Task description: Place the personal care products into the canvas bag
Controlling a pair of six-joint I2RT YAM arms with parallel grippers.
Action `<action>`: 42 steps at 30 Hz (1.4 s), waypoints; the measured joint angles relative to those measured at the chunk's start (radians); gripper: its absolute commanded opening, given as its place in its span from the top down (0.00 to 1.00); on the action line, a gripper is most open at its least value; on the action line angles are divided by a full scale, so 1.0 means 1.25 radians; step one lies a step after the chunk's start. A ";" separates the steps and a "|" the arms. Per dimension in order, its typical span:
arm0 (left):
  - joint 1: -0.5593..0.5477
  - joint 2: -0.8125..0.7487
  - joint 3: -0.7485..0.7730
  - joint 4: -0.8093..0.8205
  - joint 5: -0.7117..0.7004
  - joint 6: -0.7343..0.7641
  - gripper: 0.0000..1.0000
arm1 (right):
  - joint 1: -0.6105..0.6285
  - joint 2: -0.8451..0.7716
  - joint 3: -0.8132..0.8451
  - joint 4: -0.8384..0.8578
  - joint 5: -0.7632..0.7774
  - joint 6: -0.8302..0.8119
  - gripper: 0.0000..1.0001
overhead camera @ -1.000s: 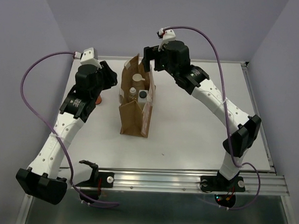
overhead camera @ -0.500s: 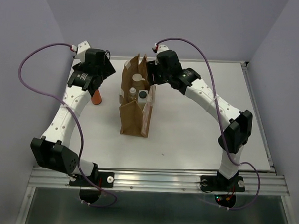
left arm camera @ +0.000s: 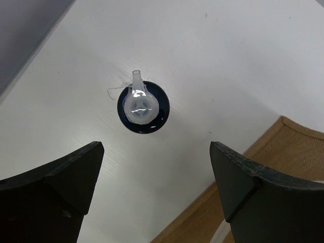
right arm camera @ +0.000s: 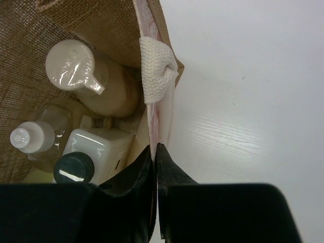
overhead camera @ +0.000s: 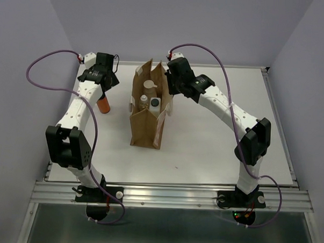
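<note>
From where I stand, the left gripper [left arm camera: 156,148], spread wide, should centre over the amber bottle [left arm camera: 143,104] on the table [left arm camera: 243,61] left of the canvas bag [overhead camera: 145,129] and descend straight, while the right gripper [right arm camera: 154,151] pinches the bag's right rim.

The right tool [right arm camera: 155,151] pinches the canvas bag's [right arm camera: 96,23] wall just below its white handle [right arm camera: 156,71], three bottles [right arm camera: 109,93] inside.

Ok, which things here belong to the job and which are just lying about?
Job: canvas bag; inside it, beige-peach bottle, yellow-green bottle, black-capped bottle; amber bottle, standing outside under the left end effector.
Not job: table, purple cables, metal rail.
</note>
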 measured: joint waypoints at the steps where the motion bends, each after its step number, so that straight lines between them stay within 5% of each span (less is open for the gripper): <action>1: 0.002 0.010 0.005 -0.002 -0.004 -0.002 0.01 | 0.000 0.000 0.000 -0.001 0.001 0.000 0.90; 26: 0.038 0.192 0.059 0.010 -0.023 0.012 0.02 | 0.000 0.000 0.000 -0.010 0.006 -0.010 0.91; 29: 0.042 0.208 0.059 0.009 -0.023 0.013 0.08 | 0.000 0.000 0.000 -0.010 0.006 -0.010 0.91; 33: 0.044 0.221 0.059 0.004 -0.027 0.014 0.31 | 0.000 0.000 0.000 -0.010 0.006 -0.010 0.91; 36: 0.047 0.221 0.059 0.001 -0.023 0.013 0.78 | 0.000 0.000 0.000 -0.010 0.006 -0.010 0.91; 37: 0.047 0.221 0.059 0.002 -0.024 0.016 1.00 | 0.000 0.000 0.000 -0.010 0.006 -0.010 0.91; 42: 0.047 0.217 0.059 0.000 -0.016 0.016 1.00 | 0.000 0.000 0.000 -0.010 0.005 -0.010 0.91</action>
